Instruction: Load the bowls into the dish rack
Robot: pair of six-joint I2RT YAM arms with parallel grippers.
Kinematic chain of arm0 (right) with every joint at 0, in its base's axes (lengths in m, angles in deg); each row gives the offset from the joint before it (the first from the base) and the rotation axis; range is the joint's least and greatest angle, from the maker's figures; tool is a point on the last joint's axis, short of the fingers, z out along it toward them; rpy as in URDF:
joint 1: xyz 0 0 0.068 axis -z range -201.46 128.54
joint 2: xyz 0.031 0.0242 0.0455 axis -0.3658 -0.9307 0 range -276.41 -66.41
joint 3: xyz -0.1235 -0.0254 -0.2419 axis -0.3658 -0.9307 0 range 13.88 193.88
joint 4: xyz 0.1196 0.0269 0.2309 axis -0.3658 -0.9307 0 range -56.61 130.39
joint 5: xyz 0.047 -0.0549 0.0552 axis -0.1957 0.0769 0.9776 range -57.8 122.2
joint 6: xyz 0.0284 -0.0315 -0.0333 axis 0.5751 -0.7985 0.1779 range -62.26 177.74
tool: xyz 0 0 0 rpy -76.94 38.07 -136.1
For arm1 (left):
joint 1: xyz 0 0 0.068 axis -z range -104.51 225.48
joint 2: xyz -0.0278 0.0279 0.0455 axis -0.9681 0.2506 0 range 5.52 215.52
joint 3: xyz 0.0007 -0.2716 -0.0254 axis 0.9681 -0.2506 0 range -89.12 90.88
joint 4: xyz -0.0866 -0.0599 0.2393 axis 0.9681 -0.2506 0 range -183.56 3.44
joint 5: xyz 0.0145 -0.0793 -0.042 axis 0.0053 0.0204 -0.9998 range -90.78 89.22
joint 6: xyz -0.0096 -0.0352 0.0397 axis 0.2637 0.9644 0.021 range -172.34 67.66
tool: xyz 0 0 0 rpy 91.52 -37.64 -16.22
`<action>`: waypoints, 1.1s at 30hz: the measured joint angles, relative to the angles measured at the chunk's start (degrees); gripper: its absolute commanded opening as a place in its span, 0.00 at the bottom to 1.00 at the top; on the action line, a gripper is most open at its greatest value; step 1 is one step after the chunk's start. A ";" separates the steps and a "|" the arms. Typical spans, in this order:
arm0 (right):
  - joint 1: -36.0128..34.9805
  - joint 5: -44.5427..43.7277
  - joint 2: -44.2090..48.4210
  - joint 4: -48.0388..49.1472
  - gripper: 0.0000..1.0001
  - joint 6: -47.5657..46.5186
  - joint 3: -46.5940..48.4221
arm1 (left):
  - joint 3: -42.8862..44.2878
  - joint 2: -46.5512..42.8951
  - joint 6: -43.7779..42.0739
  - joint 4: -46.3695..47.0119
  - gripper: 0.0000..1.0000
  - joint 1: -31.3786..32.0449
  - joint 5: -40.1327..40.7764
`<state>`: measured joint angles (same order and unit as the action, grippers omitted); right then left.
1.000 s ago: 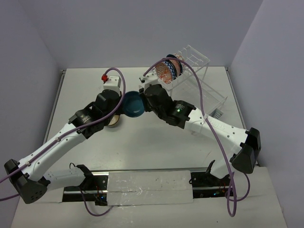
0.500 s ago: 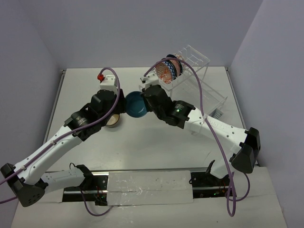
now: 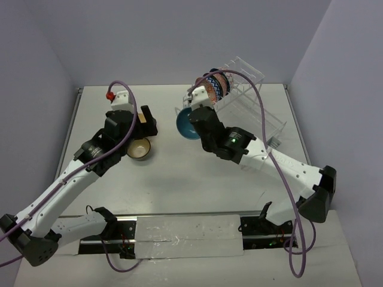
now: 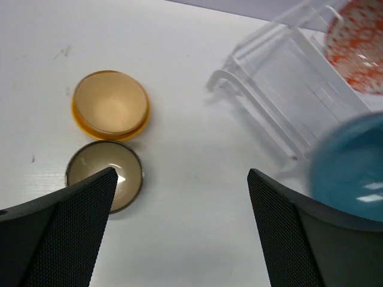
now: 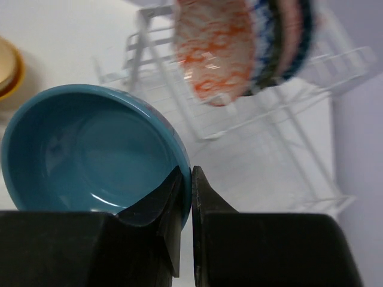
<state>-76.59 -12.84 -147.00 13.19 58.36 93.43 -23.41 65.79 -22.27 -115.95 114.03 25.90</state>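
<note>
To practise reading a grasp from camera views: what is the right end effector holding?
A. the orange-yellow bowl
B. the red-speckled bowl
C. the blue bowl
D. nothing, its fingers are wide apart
C: the right wrist view shows the right end effector pinching the rim of the blue bowl, while the orange-yellow bowl sits on the table.

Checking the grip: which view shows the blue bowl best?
Right wrist: the blue bowl is large and sharp, its rim pinched by the right gripper. Top external shows it small, beside the dish rack; left wrist catches only a blurred edge.
</note>
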 measured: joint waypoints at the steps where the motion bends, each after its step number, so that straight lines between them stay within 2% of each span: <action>1: 0.15 -1.55 1.05 0.07 0.00 -1.40 0.00 | -0.20 0.02 0.17 0.02 0.96 -1.09 -0.09; 7: 6.38 -11.76 6.95 2.95 0.00 -12.22 1.42 | -2.89 2.21 0.85 -0.72 0.99 -13.27 -5.68; 11: 13.22 -15.39 8.24 7.50 0.00 -19.19 3.74 | -4.70 3.78 0.48 -2.21 0.99 -16.96 -8.02; 16: 19.82 -16.98 7.41 17.70 0.00 -30.14 6.08 | -6.95 3.76 -0.72 -2.49 0.99 -19.82 -9.99; 24: 24.30 -16.48 -4.35 37.16 0.00 -48.85 15.30 | -11.06 3.74 -2.21 -1.05 0.99 -20.81 -12.02; 29: 25.29 -13.92 -12.98 40.70 0.00 -54.62 20.70 | -12.02 3.74 -2.95 -0.79 0.99 -21.51 -12.87; 33: 25.94 -12.04 -17.40 41.40 0.00 -57.02 21.44 | -12.04 3.69 -3.41 -0.11 0.99 -22.25 -13.70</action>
<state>-50.65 -24.88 -164.40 54.59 1.34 114.87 -35.45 69.49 -25.68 -116.06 91.78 12.19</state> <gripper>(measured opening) 0.138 0.991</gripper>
